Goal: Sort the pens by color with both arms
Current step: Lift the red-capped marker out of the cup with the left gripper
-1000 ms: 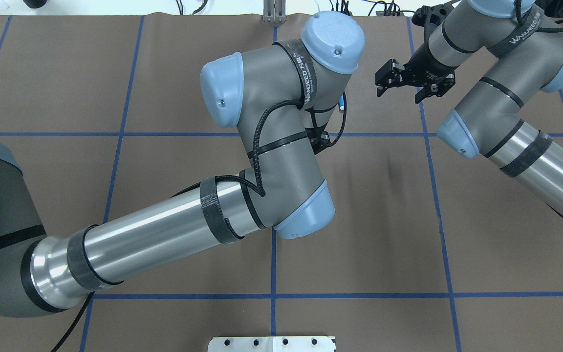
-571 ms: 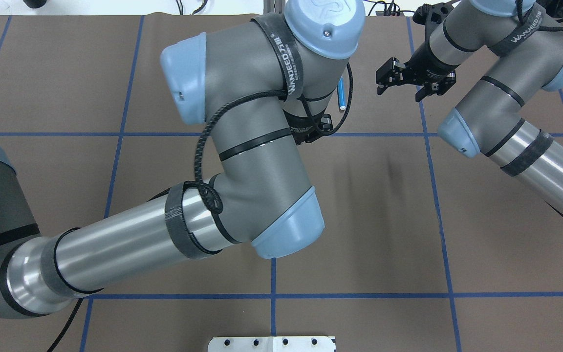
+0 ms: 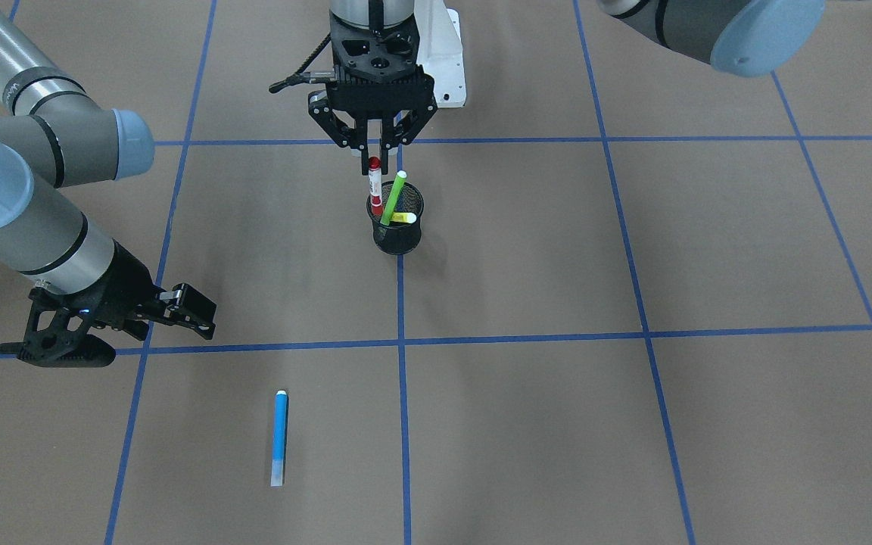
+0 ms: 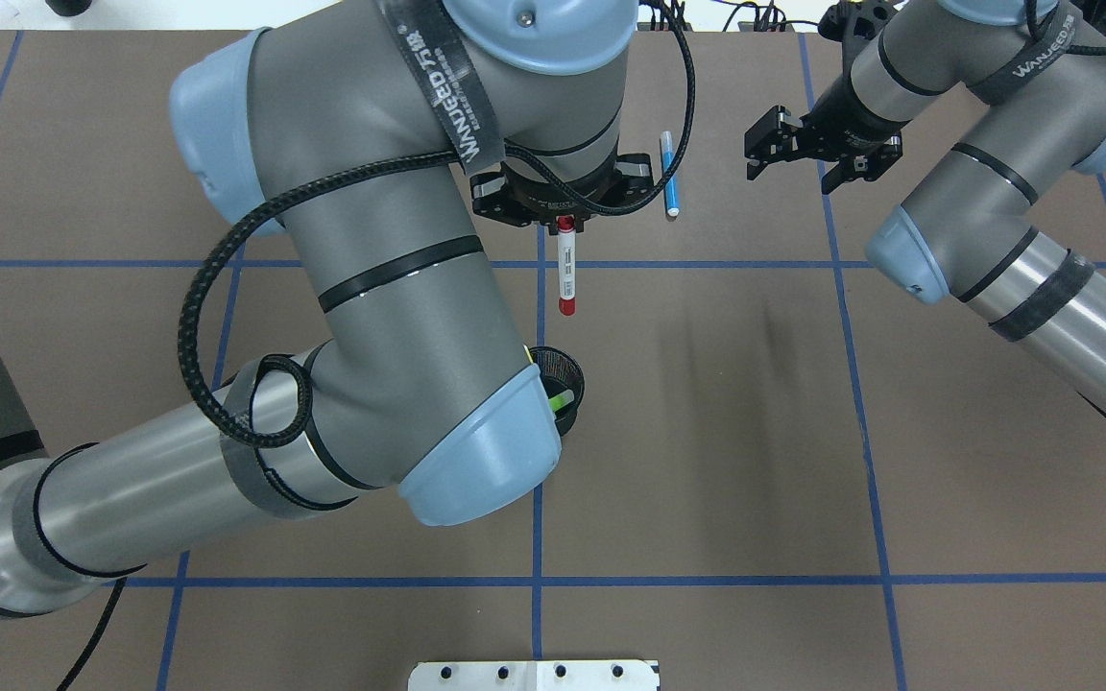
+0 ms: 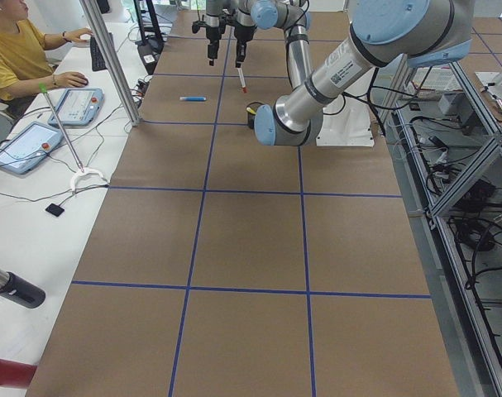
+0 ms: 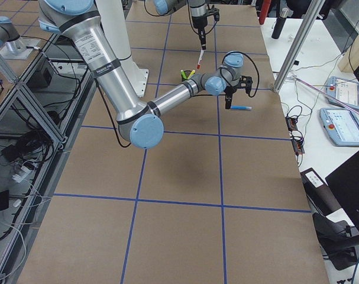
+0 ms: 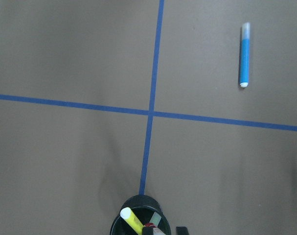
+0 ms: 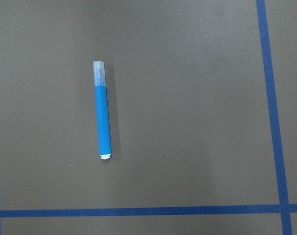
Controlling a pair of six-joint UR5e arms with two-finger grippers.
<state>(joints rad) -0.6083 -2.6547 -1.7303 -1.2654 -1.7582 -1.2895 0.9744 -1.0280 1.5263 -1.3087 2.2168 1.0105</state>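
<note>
My left gripper (image 4: 565,223) is shut on the top of a red-and-white marker (image 4: 567,269) and holds it upright above a black mesh cup (image 3: 397,231). In the front view the gripper (image 3: 374,153) holds the marker (image 3: 375,185) just over the cup's rim. A green pen (image 3: 393,198) and a yellow pen (image 3: 404,218) stand in the cup. My left arm's elbow partly hides the cup (image 4: 567,369) from overhead. A blue pen (image 4: 669,173) lies flat on the table; it also shows in the right wrist view (image 8: 102,116). My right gripper (image 4: 788,171) is open and empty beside the blue pen.
The brown table mat (image 4: 755,432) carries a blue tape grid. The white pedestal base (image 3: 447,60) stands behind the cup. An operator (image 5: 19,58) sits at a side table with tablets (image 5: 77,103), behind a metal pole (image 5: 110,58).
My left arm has risen toward the overhead camera and swung left; its gripper with the red marker and the cup now show. My right arm has hardly moved.
</note>
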